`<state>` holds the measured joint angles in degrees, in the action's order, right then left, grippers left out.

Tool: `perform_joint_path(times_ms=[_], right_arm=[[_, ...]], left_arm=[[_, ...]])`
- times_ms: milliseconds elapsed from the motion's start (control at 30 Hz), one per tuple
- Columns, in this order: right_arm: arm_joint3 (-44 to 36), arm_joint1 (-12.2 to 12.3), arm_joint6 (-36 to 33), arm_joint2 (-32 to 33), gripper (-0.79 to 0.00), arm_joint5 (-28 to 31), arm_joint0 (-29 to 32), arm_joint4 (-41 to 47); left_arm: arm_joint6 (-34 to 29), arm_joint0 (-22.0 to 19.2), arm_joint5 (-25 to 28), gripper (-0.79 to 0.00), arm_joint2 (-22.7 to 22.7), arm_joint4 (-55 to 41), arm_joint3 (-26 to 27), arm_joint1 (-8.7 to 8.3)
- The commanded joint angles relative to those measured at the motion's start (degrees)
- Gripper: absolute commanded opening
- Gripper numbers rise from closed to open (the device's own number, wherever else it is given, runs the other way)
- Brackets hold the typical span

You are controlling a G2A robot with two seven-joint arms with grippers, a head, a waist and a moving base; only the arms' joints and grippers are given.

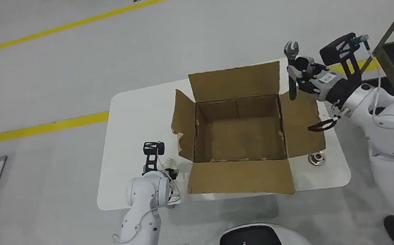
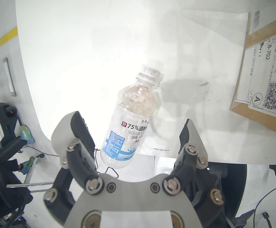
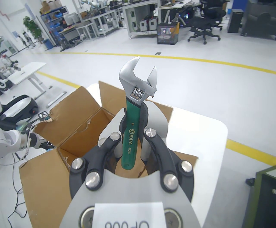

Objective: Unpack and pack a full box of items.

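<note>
While right claw [image 3: 133, 129] pinches wrench [image 3: 138, 86] beside box [image 3: 75, 125], left claw [image 2: 132, 126] spread over bottle [image 2: 138, 101].

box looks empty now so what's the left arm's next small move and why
Probably lower the left end effector and close on the bottle: its open fingers straddle it on the table, and the box is empty.

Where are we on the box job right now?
Done: the box looks empty in the top view. In hand: the right gripper is shut on the wrench beside the box; the left gripper, jaws open, hangs over the bottle lying on the table. Left, probably: packing wrench, bottle and the small metal part into it.
</note>
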<state>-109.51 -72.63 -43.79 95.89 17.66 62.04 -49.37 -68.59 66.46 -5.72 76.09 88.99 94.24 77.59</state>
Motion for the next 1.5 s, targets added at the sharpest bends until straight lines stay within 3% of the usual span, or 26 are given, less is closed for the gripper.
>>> perform_joint_path(times_ms=[0, 267, 567, 967, 1467], right_arm=[[-0.13, 0.29, -0.21, 2.06, -0.785, -0.71, 1.38, -0.06], [2.45, 1.23, -1.13, 6.29, -0.785, -2.94, 5.56, -0.85], [7.80, 2.08, -3.22, 6.55, -0.785, -4.21, 7.94, -3.32], [18.11, 2.93, -3.81, 2.15, -0.785, -5.00, 6.53, -10.63], [26.04, 3.74, -3.17, 0.03, -0.785, -5.20, 4.95, -12.36]], left_arm=[[0.00, 0.00, 0.00, 0.000, 0.00, 0.00, 0.00, 0.00], [0.00, 0.00, 0.00, 0.000, 0.00, 0.00, 0.00, 0.00], [0.00, 0.00, 0.00, 0.000, 0.00, 0.00, 0.00, 0.00], [0.00, 0.00, 0.00, 0.000, 0.00, 0.00, 0.00, 0.00], [0.00, 0.00, 0.00, 0.000, 0.00, 0.00, 0.00, 0.00]])
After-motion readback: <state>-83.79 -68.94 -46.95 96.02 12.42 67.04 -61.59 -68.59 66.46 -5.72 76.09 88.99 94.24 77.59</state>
